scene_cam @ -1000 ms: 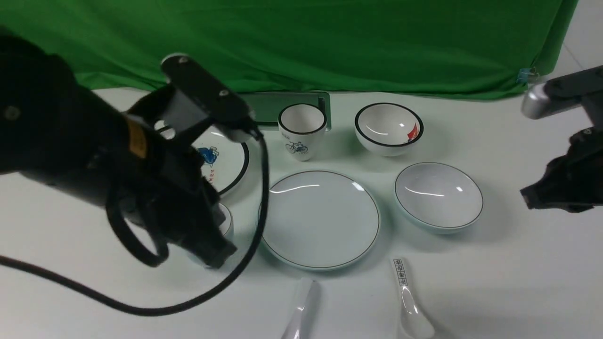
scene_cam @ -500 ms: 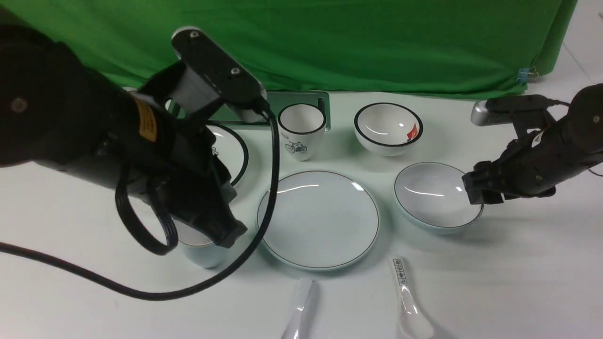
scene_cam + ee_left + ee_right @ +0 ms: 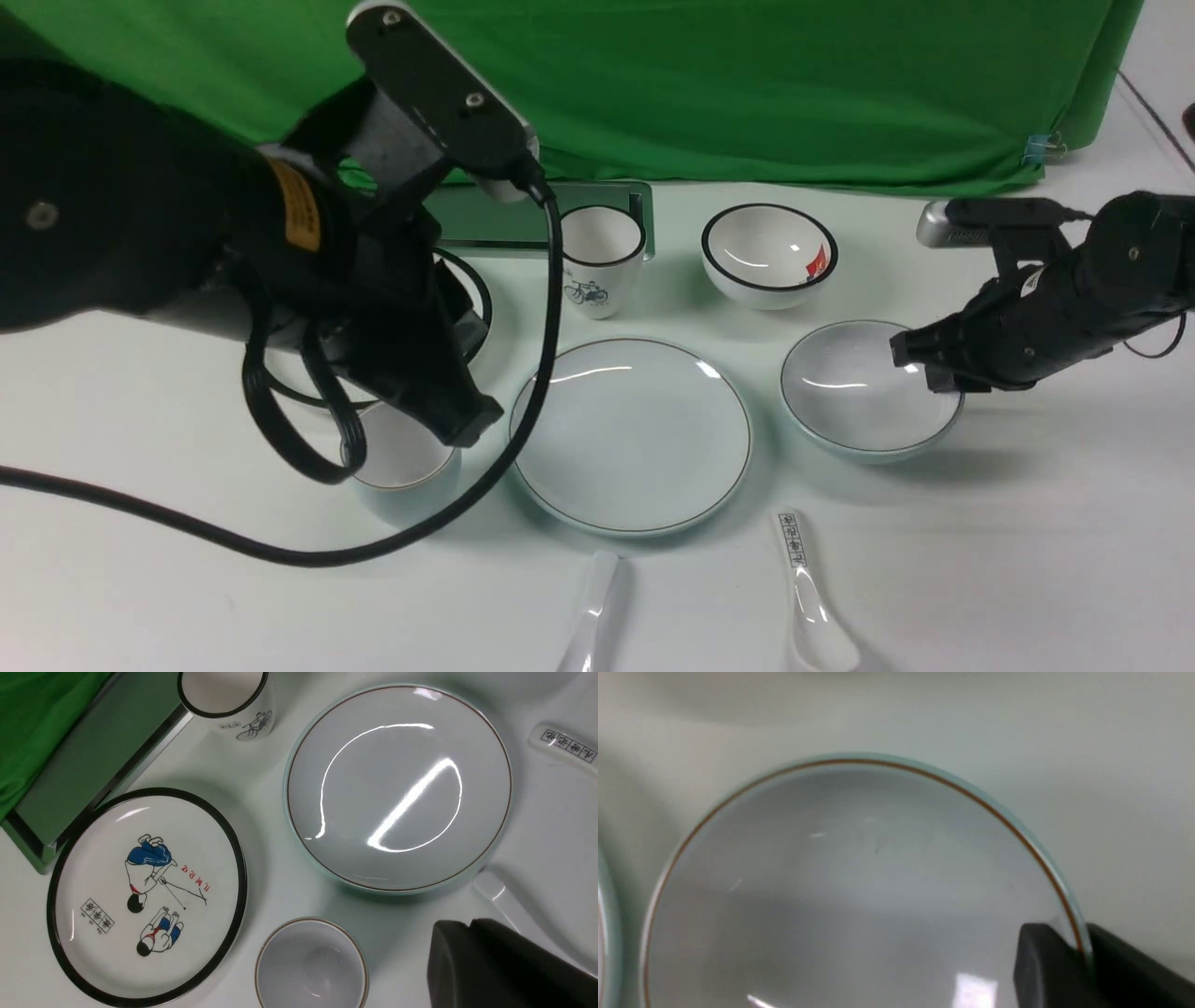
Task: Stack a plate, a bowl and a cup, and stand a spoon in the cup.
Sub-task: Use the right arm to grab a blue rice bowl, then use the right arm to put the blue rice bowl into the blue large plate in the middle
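Note:
The pale blue plate (image 3: 633, 434) lies at the table's centre; it also shows in the left wrist view (image 3: 399, 788). The pale blue bowl (image 3: 854, 392) stands to its right. My right gripper (image 3: 926, 366) is shut on the bowl's right rim, one finger inside and one outside (image 3: 1083, 949). The pale blue cup (image 3: 401, 457) stands upright left of the plate. My left gripper (image 3: 464, 427) hovers above the cup's right side, shut and empty (image 3: 469, 931). The plain white spoon (image 3: 593, 625) lies in front of the plate.
A black-rimmed cartoon plate (image 3: 145, 896), a bicycle cup (image 3: 597, 261) and a black-rimmed white bowl (image 3: 770, 254) stand behind. A spoon with printed characters (image 3: 808, 597) lies at the front right. A green tray (image 3: 523, 219) and a green cloth (image 3: 747, 84) are at the back.
My right arm came in from the right, and its gripper now stands shut over the bowl's right rim. My left arm rose and moved back, uncovering the cup.

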`<state>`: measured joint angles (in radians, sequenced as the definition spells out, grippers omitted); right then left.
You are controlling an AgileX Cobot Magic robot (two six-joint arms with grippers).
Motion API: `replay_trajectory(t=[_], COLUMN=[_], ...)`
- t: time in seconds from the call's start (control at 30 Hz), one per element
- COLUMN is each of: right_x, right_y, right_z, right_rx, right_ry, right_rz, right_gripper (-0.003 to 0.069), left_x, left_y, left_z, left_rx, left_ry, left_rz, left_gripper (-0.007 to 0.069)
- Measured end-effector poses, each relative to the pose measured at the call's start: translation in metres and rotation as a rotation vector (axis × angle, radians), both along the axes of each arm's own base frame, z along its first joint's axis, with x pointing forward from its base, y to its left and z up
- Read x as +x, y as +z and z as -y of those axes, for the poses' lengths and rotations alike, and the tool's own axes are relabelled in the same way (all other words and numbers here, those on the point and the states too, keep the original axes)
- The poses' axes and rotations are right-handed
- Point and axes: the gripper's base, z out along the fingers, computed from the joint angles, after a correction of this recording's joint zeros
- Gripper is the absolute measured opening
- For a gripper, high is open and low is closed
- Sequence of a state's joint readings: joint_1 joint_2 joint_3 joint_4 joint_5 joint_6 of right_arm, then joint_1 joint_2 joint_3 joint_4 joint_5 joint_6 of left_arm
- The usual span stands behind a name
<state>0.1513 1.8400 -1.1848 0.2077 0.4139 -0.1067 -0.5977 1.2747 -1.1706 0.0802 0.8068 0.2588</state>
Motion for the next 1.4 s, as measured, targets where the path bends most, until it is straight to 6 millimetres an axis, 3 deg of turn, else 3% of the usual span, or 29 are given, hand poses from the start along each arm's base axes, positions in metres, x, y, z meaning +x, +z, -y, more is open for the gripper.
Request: replay_trajectory(t=[0.17,0.27,0.33,0.53,0.67,0.87,1.03,1.17,1.2,1.23,1.27,1.3,1.4], right_x=[-0.007,-0.012,-0.016,-0.017,-0.006,0.005,0.008,0.008,0.008,0.007,0.007,0.006,0.001], right_y=[0.028,0.058,0.064,0.055,0.027,-0.005,-0.004,-0.004,-0.003,0.000,0.003,0.012,0.041], right_z=[-0.016,-0.049,-0.071,-0.125,-0.147,-0.153,-0.154,-0.153,-0.153,-0.153,-0.152,-0.150,-0.144], right_rx=[-0.008,0.063,0.101,0.130,0.124,0.113,0.119,0.098,0.098,0.086,0.083,0.067,0.035], right_ry=[0.121,0.249,0.312,0.435,0.452,0.437,0.429,0.444,0.444,0.459,0.465,0.487,0.529], right_rz=[-0.004,0.052,0.072,0.075,0.065,0.027,0.049,0.048,0.047,0.039,0.035,0.023,0.018], right_gripper=[0.0073,0.0073,0.0073,0.0073,0.0073,0.0073,0.0106,0.0277,0.0288,0.0360,0.0379,0.0437,0.0477], left_x=[0.000,0.001,0.002,0.004,0.003,0.008,0.023,0.030,0.031,0.033,0.034,0.038,0.047], left_y=[0.000,0.000,0.000,-0.003,-0.011,-0.018,-0.018,-0.020,-0.021,-0.024,-0.026,-0.032,-0.047], left_z=[0.000,-0.001,-0.003,-0.008,-0.011,-0.025,-0.057,-0.074,-0.075,-0.076,-0.076,-0.074,-0.068], left_rx=[-0.004,-0.007,0.000,0.040,0.074,0.035,-0.041,-0.089,-0.091,-0.096,-0.098,-0.099,-0.099], left_ry=[0.007,0.033,0.052,0.103,0.114,0.215,0.376,0.461,0.464,0.475,0.478,0.480,0.468], left_rz=[-0.002,-0.002,0.005,0.020,-0.008,-0.070,-0.105,-0.134,-0.137,-0.156,-0.166,-0.198,-0.262], left_gripper=[-0.0029,-0.0029,-0.0029,-0.0029,-0.0029,-0.0029,-0.0024,0.0028,0.0028,0.0066,0.0086,0.0141,0.0251])
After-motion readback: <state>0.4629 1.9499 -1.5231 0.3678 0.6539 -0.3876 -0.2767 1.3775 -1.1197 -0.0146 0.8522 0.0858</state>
